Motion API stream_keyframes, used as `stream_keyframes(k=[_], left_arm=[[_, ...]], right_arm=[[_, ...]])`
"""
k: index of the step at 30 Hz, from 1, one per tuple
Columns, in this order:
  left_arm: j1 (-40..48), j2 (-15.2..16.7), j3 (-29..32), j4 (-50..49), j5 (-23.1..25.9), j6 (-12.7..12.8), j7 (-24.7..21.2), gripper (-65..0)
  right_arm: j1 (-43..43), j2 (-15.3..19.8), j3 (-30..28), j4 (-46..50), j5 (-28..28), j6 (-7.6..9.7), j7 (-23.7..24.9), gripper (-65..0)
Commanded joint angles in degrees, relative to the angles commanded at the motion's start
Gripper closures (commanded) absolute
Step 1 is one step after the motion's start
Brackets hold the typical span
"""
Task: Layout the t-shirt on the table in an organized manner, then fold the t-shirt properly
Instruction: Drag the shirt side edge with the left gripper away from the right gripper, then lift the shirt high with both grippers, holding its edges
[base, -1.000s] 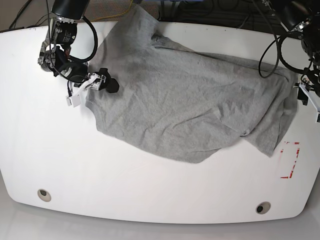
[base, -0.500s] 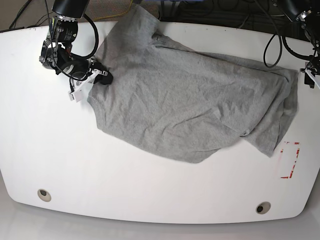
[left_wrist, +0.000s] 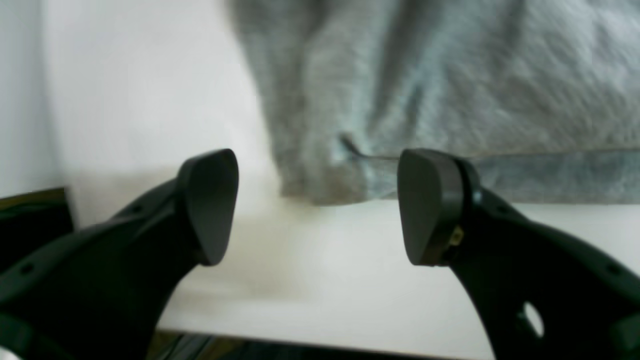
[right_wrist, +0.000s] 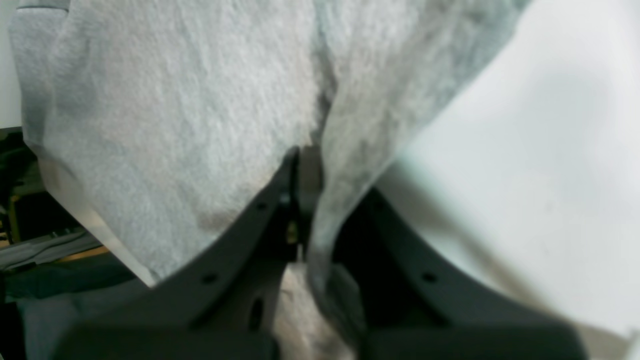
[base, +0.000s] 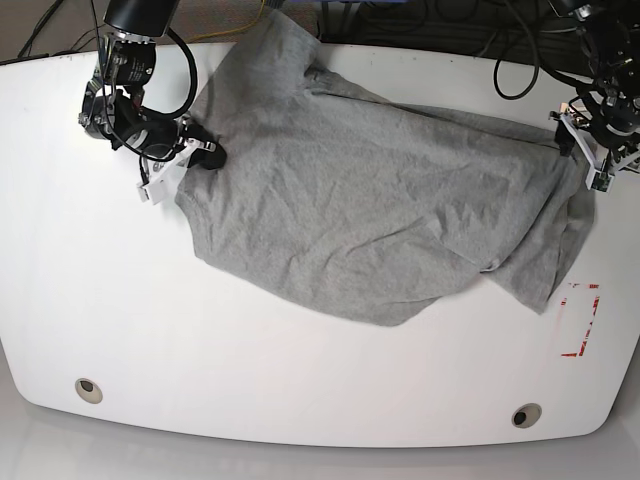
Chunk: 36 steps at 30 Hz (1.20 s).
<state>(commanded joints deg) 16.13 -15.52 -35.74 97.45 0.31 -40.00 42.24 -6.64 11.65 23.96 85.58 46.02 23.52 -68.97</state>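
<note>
Pinching a fold of the shirt (right_wrist: 165, 115) is what the right gripper (right_wrist: 305, 165) is doing: in its wrist view the grey cloth runs right down between the two black jaws, which are pressed together on it. In the base view that gripper (base: 200, 152) sits at the shirt's edge on the view's left, so I'd guess the point is to anchor that side while the other gets pulled out.

The left gripper (left_wrist: 310, 205) is spread wide, nothing between the jaws. Its camera looks straight at a hemmed corner of the shirt (left_wrist: 425, 100) lying on the table (left_wrist: 310, 270), just ahead of the fingertips but not touching them. In the base view it (base: 590, 150) hovers at the shirt's edge on the view's right, which reads like lining up for a grab there. Both wrist views are blurry, so the exact gap is hard to call.

The shirt (base: 380, 200) itself lies across the upper middle of the table (base: 200, 340), bunched and skewed. One end reaches up over the far table edge, and the side on the view's right is doubled over on itself near the red dashed mark (base: 580, 318). So it's not laid out flat yet, and folding hasn't started. Having one arm on each side makes sense if the plan is to stretch it taut.
</note>
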Motion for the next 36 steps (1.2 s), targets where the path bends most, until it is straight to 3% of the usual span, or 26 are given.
stream_keyframes(k=[7,10,21,36], left_arm=[[0.4,-0.3,0.0,-3.8,0.0,0.0,-4.0,-31.8],[0.5,-0.4,-0.1,-3.9,0.2,0.0,-4.0,-28.5],[1.4,-1.8,0.1,-8.5,3.1,0.0,-4.0,-37.5],[-1.8,-1.8,0.4,-11.9,3.0,0.0,-4.4,-37.6]], right_arm=[[-0.2,0.3,0.0,0.0,0.0,0.0,0.0,-0.1],[-0.3,0.3,0.0,0.0,0.0,0.0,0.0,-0.1],[-0.3,0.3,0.0,0.0,0.0,0.0,0.0,-0.1],[-0.4,0.3,0.0,0.0,0.0,0.0,0.0,-0.1]])
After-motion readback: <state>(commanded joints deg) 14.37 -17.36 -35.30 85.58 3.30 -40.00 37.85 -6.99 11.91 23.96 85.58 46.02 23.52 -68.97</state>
